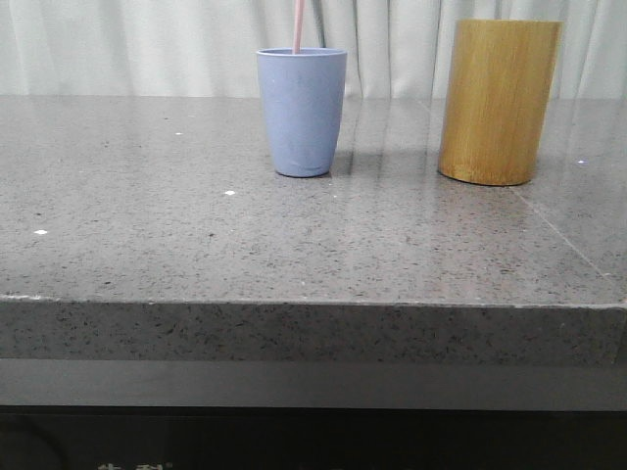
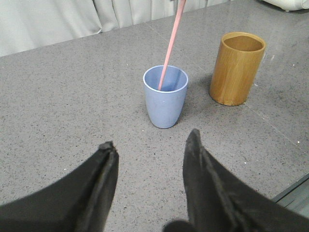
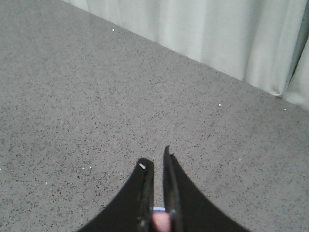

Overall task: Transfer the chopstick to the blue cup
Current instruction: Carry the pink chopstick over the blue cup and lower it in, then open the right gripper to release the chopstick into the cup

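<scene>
The blue cup (image 1: 302, 113) stands upright on the grey stone table (image 1: 196, 245). A pale pink chopstick (image 1: 297, 27) stands in it, and its upper part runs out of the top of the front view. In the left wrist view the chopstick (image 2: 171, 43) leans out of the cup (image 2: 165, 99). My left gripper (image 2: 150, 140) is open and empty, above the table a little short of the cup. My right gripper (image 3: 157, 159) is shut on the chopstick's upper end (image 3: 161, 222), with a sliver of the cup's rim (image 3: 159, 210) showing below. Neither gripper shows in the front view.
A taller yellow-brown bamboo cylinder holder (image 1: 498, 101) stands to the right of the cup, also in the left wrist view (image 2: 236, 67). A pale curtain (image 1: 147, 44) hangs behind the table. The table's front edge (image 1: 313, 304) is near the camera.
</scene>
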Motion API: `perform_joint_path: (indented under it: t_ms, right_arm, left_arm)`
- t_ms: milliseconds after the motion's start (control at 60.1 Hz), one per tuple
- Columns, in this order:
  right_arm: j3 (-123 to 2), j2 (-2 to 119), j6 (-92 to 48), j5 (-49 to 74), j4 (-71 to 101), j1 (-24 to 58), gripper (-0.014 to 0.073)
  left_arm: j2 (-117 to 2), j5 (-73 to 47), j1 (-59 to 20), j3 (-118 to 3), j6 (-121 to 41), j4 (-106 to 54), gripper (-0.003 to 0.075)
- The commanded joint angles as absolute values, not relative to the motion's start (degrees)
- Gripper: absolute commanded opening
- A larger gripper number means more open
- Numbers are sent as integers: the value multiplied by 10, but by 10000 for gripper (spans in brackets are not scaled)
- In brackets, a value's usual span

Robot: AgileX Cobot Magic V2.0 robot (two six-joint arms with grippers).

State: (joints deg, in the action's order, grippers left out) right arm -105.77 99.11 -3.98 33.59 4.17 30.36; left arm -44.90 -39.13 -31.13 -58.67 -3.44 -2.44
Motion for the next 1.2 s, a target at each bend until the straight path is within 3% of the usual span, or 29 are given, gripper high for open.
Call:
perform_joint_path:
  t_ms: [0, 133, 266, 383, 582, 848, 1181]
  right_arm:
    - [-1080, 975, -46, 288, 39, 303, -48]
    - [-1080, 987, -46, 294, 36, 301, 83]
    - [-1080, 992, -46, 297, 36, 301, 297]
    - [-1085, 989, -46, 303, 36, 301, 387]
    - [-1123, 966, -46, 366, 35, 299, 384]
    - [-1143, 879, -46, 549, 31, 272, 384]
    - [-887, 663, -38, 485, 31, 208, 384]
  left_arm:
    - [-446, -347, -314, -601, -29, -25, 313]
    - [-446, -347, -314, -601, -29, -25, 312]
    - [-446, -347, -314, -601, -29, -24, 313]
    - [-446, -347, -314, -601, -29, -24, 313]
    - [-446, -347, -314, -601, -29, -24, 313]
    - [-446, -347, -314, -601, -29, -24, 312]
    - [-446, -348, -314, -601, -29, -24, 312]
